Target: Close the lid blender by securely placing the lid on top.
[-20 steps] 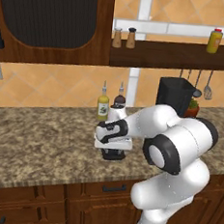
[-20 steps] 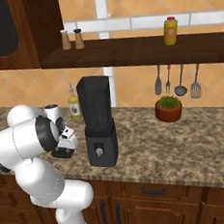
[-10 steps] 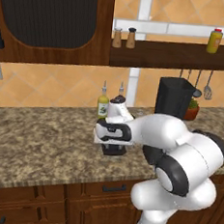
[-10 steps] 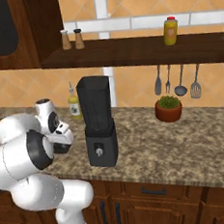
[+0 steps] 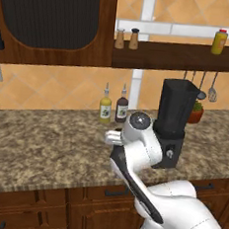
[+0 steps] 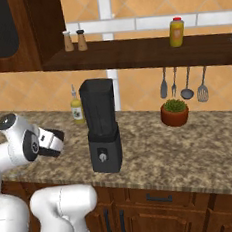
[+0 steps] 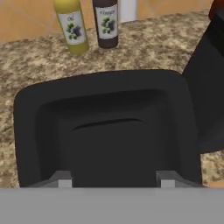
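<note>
Lid: black square with rounded corners, large across the middle of the hand view, close in front of the camera; whether it rests on the surface or is lifted, I cannot tell.
Tool: two grey tips at the bottom centre, set wide apart against the lid's near edge; it seems to hold the lid, but a firm grip cannot be confirmed.
Blender: centre of the right base view, upright on the granite surface, jar mouth open, no lid on it.
Arm: in the left base view the white wrist sits at centre, just left of the blender.
Step in hand: likely carrying the lid to the jar. To do it well, raise it above the rim, keep it level, line up its corners with the square mouth, then press straight down.
Hand view alone: the lid's face, and a yellow bottle and dark bottle at the top.
Right base view alone: the blender unobstructed, a potted plant to its right.
</note>
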